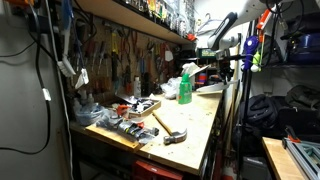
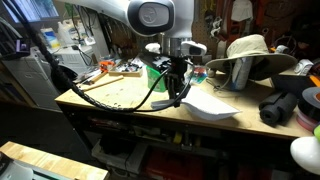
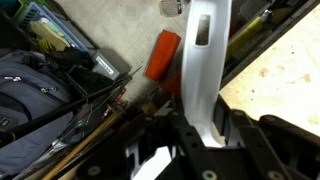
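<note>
Your gripper (image 3: pixel 208 125) is clamped on a long white plastic piece (image 3: pixel 203 70). In the wrist view the piece runs from between the fingers, bottom centre, straight up to the top edge of the frame. It has a slot near its far end. One finger sits tight on each side of it, with no gap visible.

In an exterior view the gripper (image 2: pixel 178 98) hangs just below frame centre, pointing down over the worktop (image 2: pixel 110 100). The white piece (image 2: pixel 212 106) fans out to the lower right of the gripper, near the front edge of the worktop. It is lifted clear of the surface.

Around it:
- In the wrist view an orange block (image 3: pixel 162 55) lies just left of the white piece, upper centre. Whether they touch isn't clear.
- A dark backpack (image 3: pixel 40 95) fills the left side of the wrist view, with cables and bars running diagonally beside it.
- The worktop (image 3: pixel 285 85) shows as light plywood at the right edge of the wrist view.
- A tan hat (image 2: pixel 245 55) sits upper right in an exterior view, behind the white piece and well apart from the gripper.
- A hammer (image 1: pixel 168 130) lies lower centre of an exterior view, with a green spray bottle (image 1: pixel 185 88) farther back, at centre.

In that last view the arm is too small and cluttered to read the gripper.
</note>
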You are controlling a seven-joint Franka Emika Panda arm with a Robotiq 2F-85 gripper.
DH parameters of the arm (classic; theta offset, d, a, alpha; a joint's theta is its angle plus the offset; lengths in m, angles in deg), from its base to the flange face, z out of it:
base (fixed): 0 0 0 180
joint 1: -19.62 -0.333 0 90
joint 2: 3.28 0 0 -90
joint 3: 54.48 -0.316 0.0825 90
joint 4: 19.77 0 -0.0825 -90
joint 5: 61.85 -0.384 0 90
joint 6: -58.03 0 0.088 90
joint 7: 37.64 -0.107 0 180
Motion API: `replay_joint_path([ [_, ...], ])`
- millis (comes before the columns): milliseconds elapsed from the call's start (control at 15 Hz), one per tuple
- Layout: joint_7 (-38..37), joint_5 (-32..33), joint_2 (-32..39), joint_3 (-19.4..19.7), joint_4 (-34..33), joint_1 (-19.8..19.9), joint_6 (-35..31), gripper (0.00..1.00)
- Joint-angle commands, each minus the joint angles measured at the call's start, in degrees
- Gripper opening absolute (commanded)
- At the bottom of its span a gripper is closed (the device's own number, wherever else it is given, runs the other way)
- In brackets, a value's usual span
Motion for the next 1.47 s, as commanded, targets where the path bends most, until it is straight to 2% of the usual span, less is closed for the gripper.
replay_joint_path([
  [0, 0.86, -5.01, 6.19, -3.28, -8.91, 5.26, 3.94, 0.08],
  [333, 0.99, -7.60, 11.93, -7.42, -17.74, 10.38, 7.39, 0.08],
  [733, -2.27, -8.72, 18.89, -10.82, -29.04, 14.46, 12.78, 0.08],
  [1400, -16.89, -11.61, 28.31, -13.59, -43.74, 17.89, 15.32, 0.08],
])
